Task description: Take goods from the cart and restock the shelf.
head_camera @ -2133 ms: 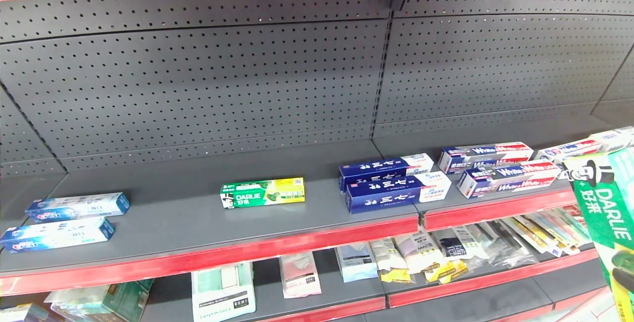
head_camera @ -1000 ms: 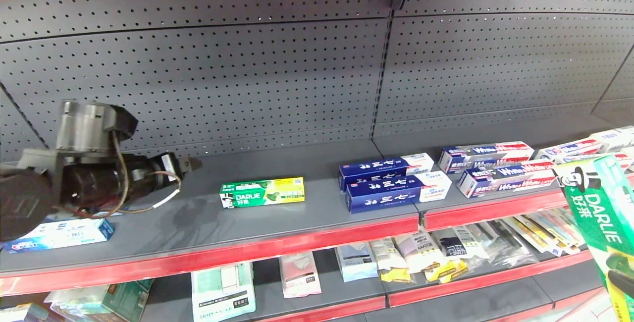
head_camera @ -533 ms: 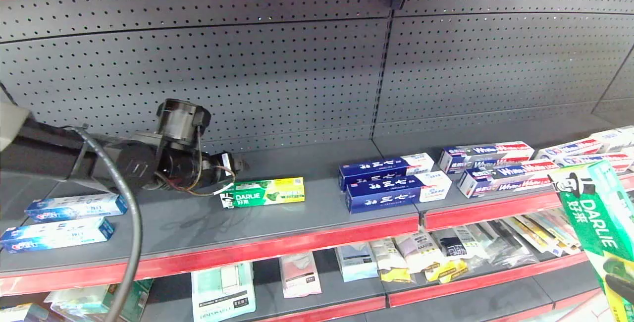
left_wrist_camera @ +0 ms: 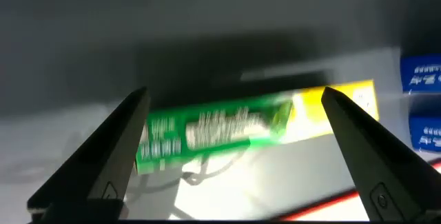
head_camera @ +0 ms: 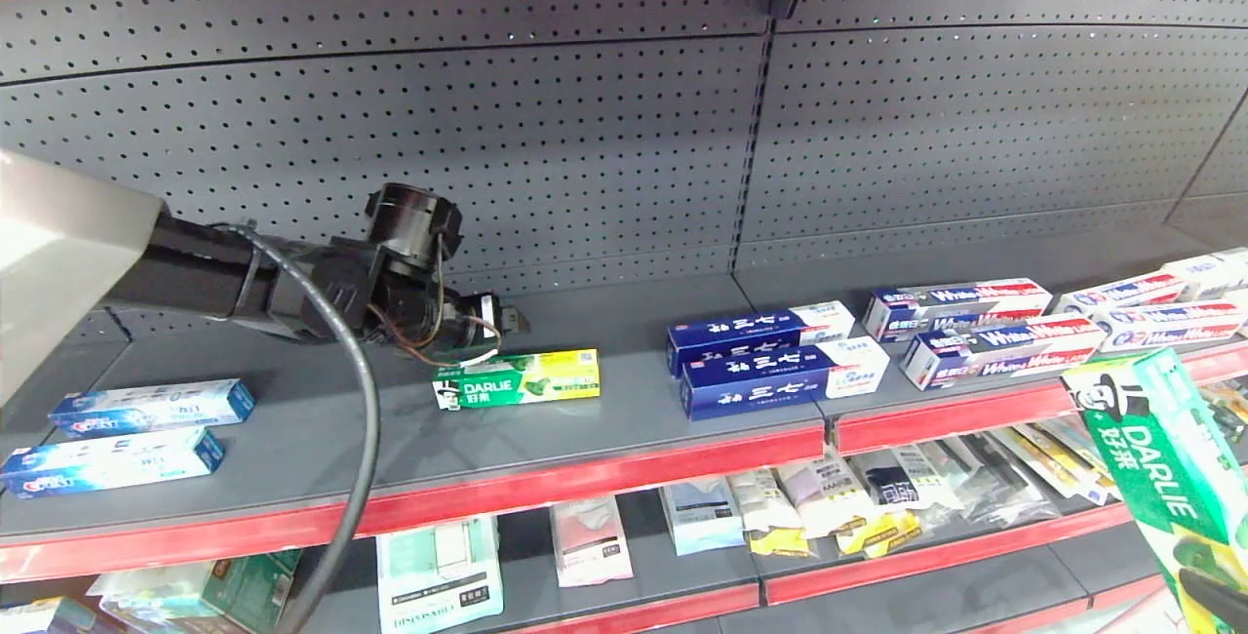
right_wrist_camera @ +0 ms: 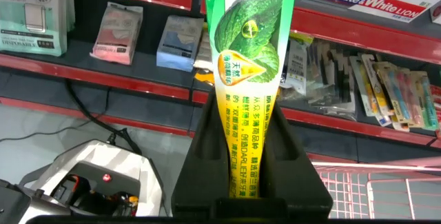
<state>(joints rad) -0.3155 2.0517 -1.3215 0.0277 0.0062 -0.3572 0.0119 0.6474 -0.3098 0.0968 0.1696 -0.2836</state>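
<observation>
Hovering close over the green toothpaste box [head_camera: 517, 378] that lies flat on the grey shelf [head_camera: 322, 439], the left gripper [head_camera: 509, 317] has its jaws spread wide. The right gripper [right_wrist_camera: 249, 148] clamps a second green toothpaste box [head_camera: 1150, 449], tilted, near the shelf's right end.

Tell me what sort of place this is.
Most likely a shop aisle, in the tooth-care section: a grey shelf with red edge strips and a pegboard back, toothpaste boxes laid in rows, and packets of toothbrushes on the level below.
</observation>
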